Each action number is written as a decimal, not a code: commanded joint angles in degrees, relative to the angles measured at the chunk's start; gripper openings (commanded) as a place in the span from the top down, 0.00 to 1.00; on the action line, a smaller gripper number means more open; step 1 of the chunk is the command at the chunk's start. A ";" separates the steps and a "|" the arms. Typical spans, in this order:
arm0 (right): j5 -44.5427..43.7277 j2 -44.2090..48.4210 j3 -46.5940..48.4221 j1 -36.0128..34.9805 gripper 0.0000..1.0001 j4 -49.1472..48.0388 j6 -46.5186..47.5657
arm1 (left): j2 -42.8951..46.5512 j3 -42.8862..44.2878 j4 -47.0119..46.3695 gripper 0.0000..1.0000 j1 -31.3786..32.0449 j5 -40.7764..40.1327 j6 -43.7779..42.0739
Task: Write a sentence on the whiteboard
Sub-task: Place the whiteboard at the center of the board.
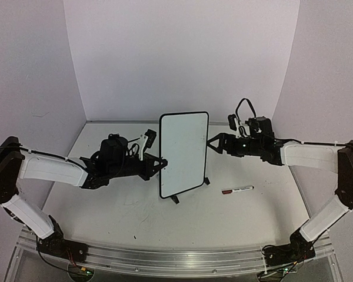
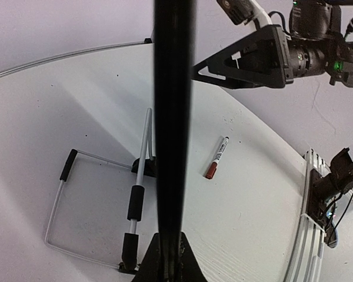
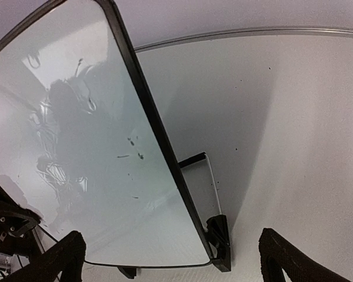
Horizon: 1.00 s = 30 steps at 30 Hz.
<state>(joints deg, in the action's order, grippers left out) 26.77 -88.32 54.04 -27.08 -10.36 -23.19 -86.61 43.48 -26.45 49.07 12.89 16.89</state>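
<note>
White desk (image 1: 123,205): carries the whiteboard and a marker; an arm reaches over it from each side.
Whiteboard (image 1: 183,154): upright and portrait on two small black feet, with a thin black frame; it stands between the two grippers.
Left gripper (image 1: 160,164): clenched on the whiteboard's left edge, low on the frame. In its wrist view the black edge runs straight up from between its fingers.
Right gripper (image 1: 212,144): released, its fingers (image 3: 67,255) spread wide with nothing in them. Its tips are just beside the board's right edge, in the upper half.
Board face: glossy, and in the right wrist view it mirrors the arm. A few dark specks (image 3: 132,150) sit near the middle, too small to read.
Wire stand (image 2: 100,205): lies on the desk ahead of the left gripper, to one side of the gripped edge.
Marker (image 1: 237,190): lies flat on the desk below the right gripper, red at one end, apart from the board.
</note>
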 commanded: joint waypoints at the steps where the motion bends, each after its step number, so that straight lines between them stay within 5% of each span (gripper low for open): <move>1: 6.81 -4.45 5.85 1.41 0.02 -2.03 2.90 | 0.22 2.49 -13.63 1.00 1.89 -7.29 -2.52; 30: 6.17 -7.46 8.09 2.11 0.02 -2.55 2.71 | -6.32 2.83 -22.56 1.00 4.46 -13.50 -4.32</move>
<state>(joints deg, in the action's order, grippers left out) 33.45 -94.83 59.92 -25.26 -10.74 -20.99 -92.93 43.83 -39.52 52.46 2.71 13.75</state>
